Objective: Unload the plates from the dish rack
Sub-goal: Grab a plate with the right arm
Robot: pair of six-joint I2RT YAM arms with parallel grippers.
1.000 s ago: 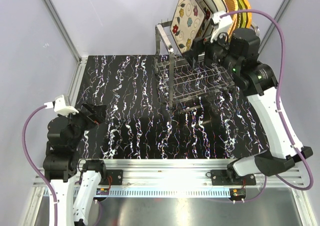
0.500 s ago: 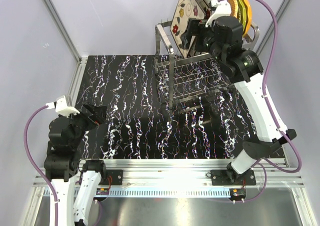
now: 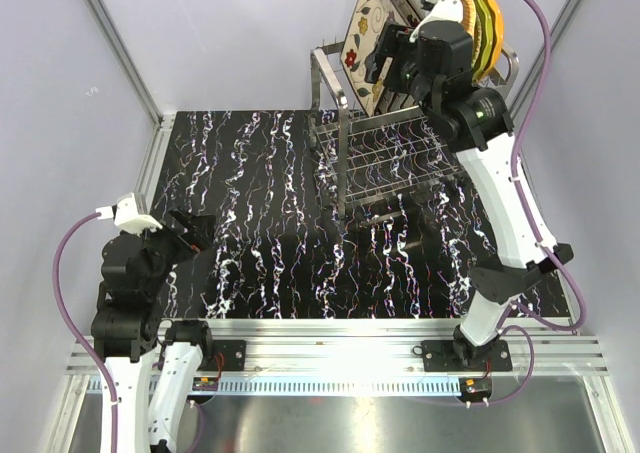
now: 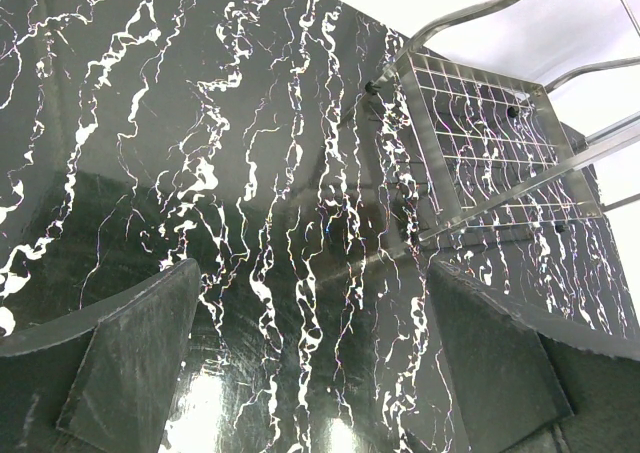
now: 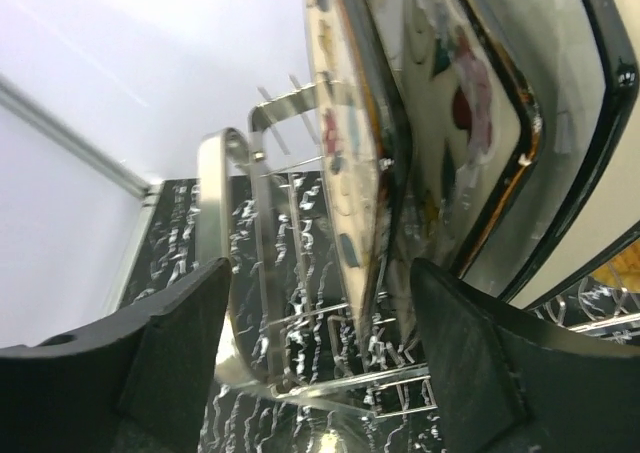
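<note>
- The plates [image 3: 400, 13] stand on edge in a tight row on the upper tier of the rack [image 3: 385, 163], at the far right of the tabletop [image 3: 250, 173].
- The flowered plate [image 3: 366, 35] is first in the row on the left. Another flowered one is right behind it, then plain cream ones, and the orange and green plates [image 3: 482, 18] are at the right end.
- The lower tier of the rack looks bare, though the right arm hides part of it.
- No plate lies on the tabletop in any view, so I judge the unloading has hardly begun and the whole row is left to move.
- The right tool [image 3: 386, 61] is up at the left end of the row with its fingers spread wide.
- In the right wrist view the near edge of the first flowered plate runs down into the gap between the fingers. They have not closed on it, and I cannot tell whether either finger touches it.
- This looks like lining up a grasp on the first plate.
- The left tool [image 3: 190, 231] hangs over the near left of the tabletop, well apart from the rack. Its fingers are spread wide and hold nothing.
- No brand, label or writing can be read. The only markings are the flower pattern on the plates and the white veining on the black tabletop.
</note>
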